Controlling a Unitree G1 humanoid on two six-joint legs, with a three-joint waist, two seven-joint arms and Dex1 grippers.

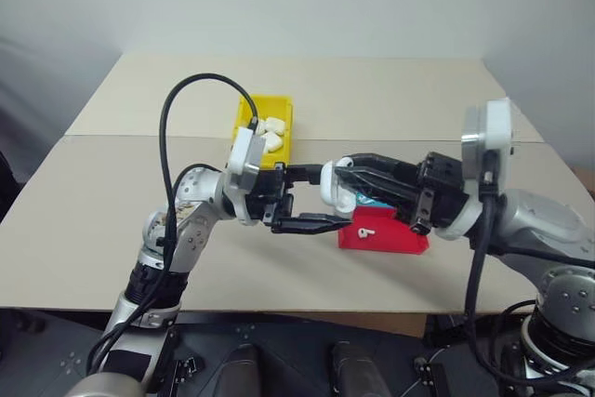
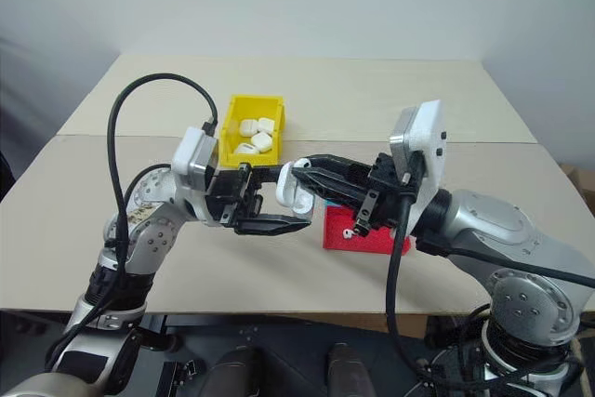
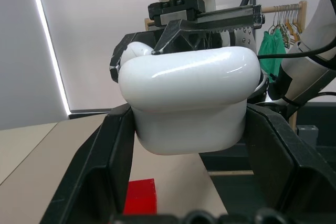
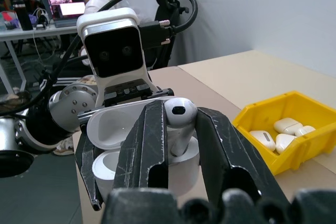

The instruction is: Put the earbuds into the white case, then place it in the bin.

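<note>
Right end effector (image 4: 176, 129) pinching earbud (image 4: 180, 114), over open white case (image 4: 113, 135), yellow bin (image 4: 286, 129) beyond

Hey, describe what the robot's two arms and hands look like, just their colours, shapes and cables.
Both arms are silver-grey metal with rounded joint housings. A white camera block sits on each wrist. The left hand and right hand each have two long black fingers, with toothed inner faces. A thick black cable loops high above the left arm, and another hangs below the right wrist.

No readable text — no labels, brands, numbers.
</note>
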